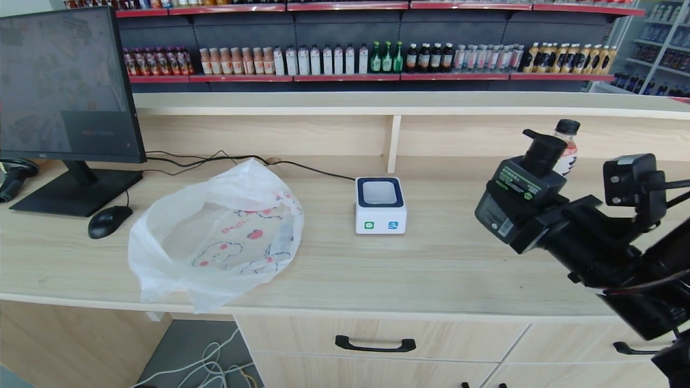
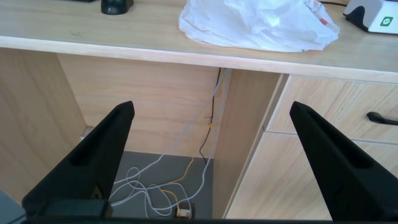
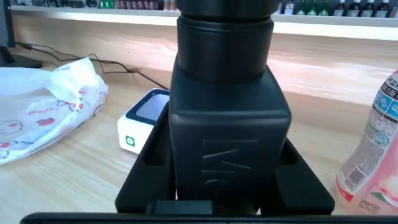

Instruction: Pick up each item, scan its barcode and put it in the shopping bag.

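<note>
My right gripper [image 1: 544, 221] is shut on a black square bottle [image 1: 520, 196] with a black cap and a green label, holding it tilted above the counter's right part. From the right wrist view the black bottle [image 3: 227, 124] sits between the fingers [image 3: 143, 180]. The white barcode scanner [image 1: 380, 205] stands mid-counter, left of the bottle. A white plastic shopping bag [image 1: 215, 231] lies open further left. A pale drink bottle [image 1: 567, 143] stands behind the gripper. My left gripper [image 2: 211, 162] hangs open below the counter's front edge, holding nothing.
A monitor [image 1: 64, 86] and a mouse [image 1: 108, 221] occupy the counter's left end, with a cable [image 1: 302, 164] running to the scanner. A raised ledge [image 1: 409, 102] backs the counter. Drawers with a black handle [image 1: 374, 343] are below, and loose cables [image 2: 155, 186] lie on the floor.
</note>
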